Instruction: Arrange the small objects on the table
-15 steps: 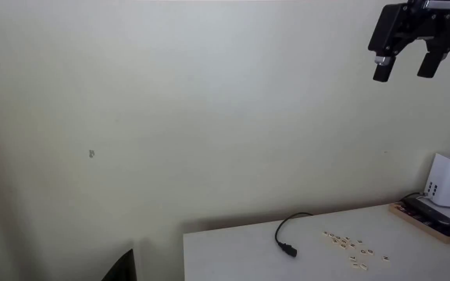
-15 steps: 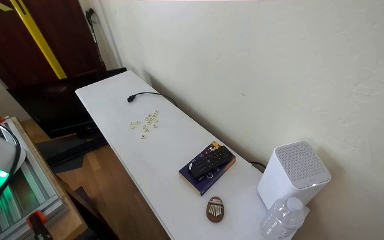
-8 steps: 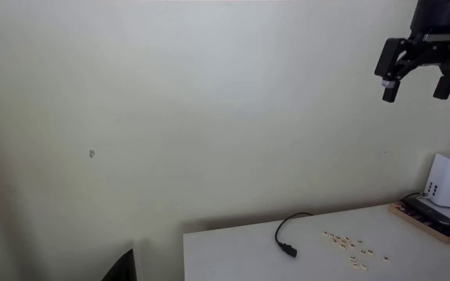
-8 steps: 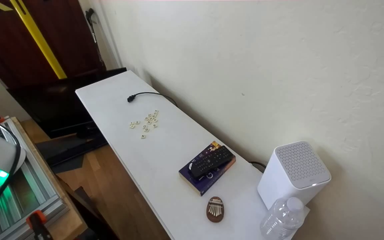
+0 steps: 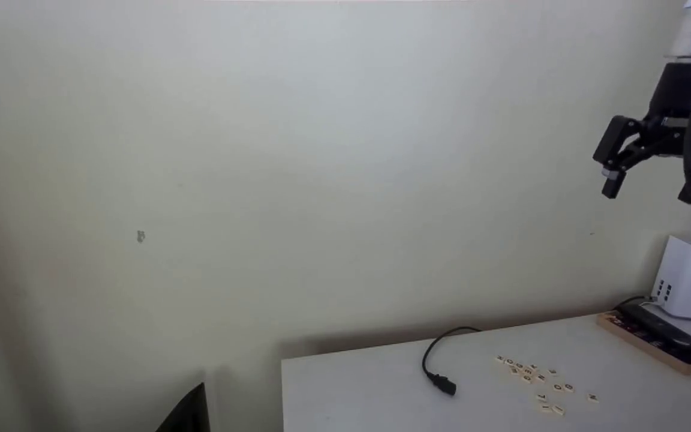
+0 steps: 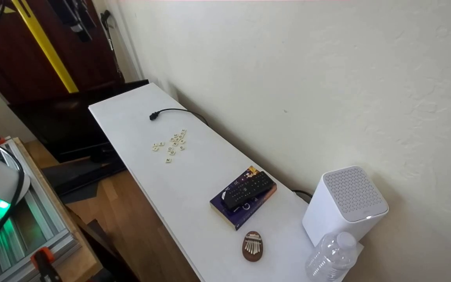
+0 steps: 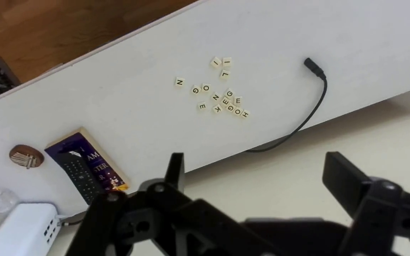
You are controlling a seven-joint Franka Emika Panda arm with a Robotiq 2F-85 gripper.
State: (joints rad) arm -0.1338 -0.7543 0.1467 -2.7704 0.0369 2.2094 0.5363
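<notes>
The small objects are several beige letter tiles lying flat on the white table (image 6: 188,188), some touching in a cluster and some scattered. A tile marked N (image 7: 179,82) lies apart from the rest in the wrist view; this same outlying tile (image 5: 592,398) shows in an exterior view. High above the tabletop hangs my gripper (image 5: 649,195), its fingers spread wide with nothing between them. From the wrist, the gripper (image 7: 255,154) stands open over the wall side of the table, away from the tiles. One of its fingers (image 6: 84,36) peeks in at the top of an exterior view.
A black cable (image 7: 315,108) runs over the table's wall-side edge near the tiles. Farther along lie a book (image 6: 229,213) with a remote (image 6: 248,190) on it, a brown thumb piano (image 6: 253,246), a white boxy device (image 6: 343,203) and a clear bottle (image 6: 333,256). A wall (image 5: 321,180) borders the table.
My gripper has come down and shifted right in an exterior view, and part of it has entered at another view's top left. Its fingers stay spread. The tiles have not moved.
</notes>
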